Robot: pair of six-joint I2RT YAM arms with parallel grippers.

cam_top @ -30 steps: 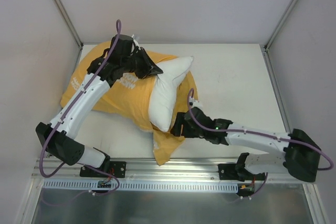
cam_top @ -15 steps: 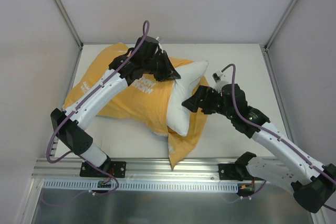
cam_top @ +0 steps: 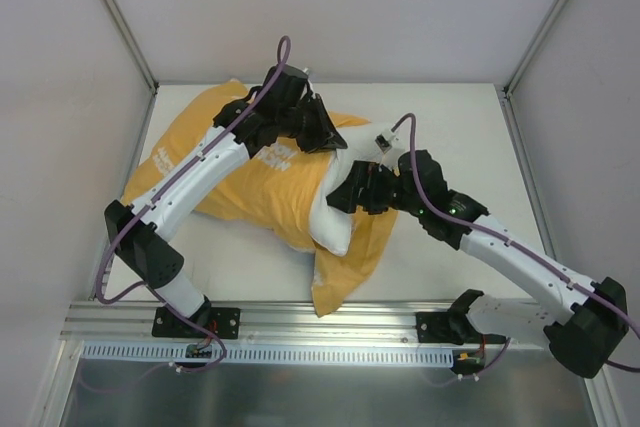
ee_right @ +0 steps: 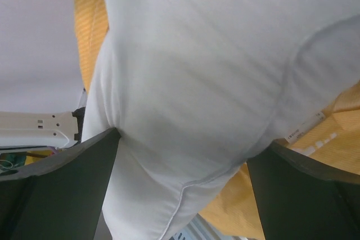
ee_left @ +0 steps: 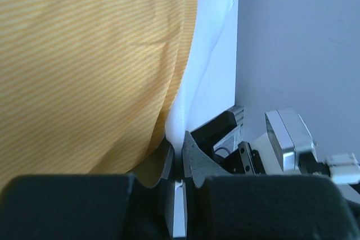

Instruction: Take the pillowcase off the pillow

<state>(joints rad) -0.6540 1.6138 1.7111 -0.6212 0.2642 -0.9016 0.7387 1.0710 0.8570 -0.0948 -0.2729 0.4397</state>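
The pillowcase (cam_top: 240,182) lies orange-yellow side up across the left and middle of the table. The white pillow (cam_top: 335,225) sticks out of its right end, over a loose flap of the case. My left gripper (cam_top: 333,142) is at the pillow's far corner. In the left wrist view it (ee_left: 179,141) is shut, with the pillow's white edge (ee_left: 208,37) pinched at the tips and the pillowcase (ee_left: 84,54) against the left finger. My right gripper (cam_top: 340,199) straddles the pillow from the right. Its fingers (ee_right: 84,161) press into the pillow (ee_right: 214,54).
The white table (cam_top: 450,127) has bare room to the right and behind. Grey walls close in the left, back and right. A metal rail (cam_top: 330,319) with the arm bases runs along the near edge.
My left gripper moved right, dragging pillow and case with it. My right gripper swung from the pillow's near end to its right side and now straddles it.
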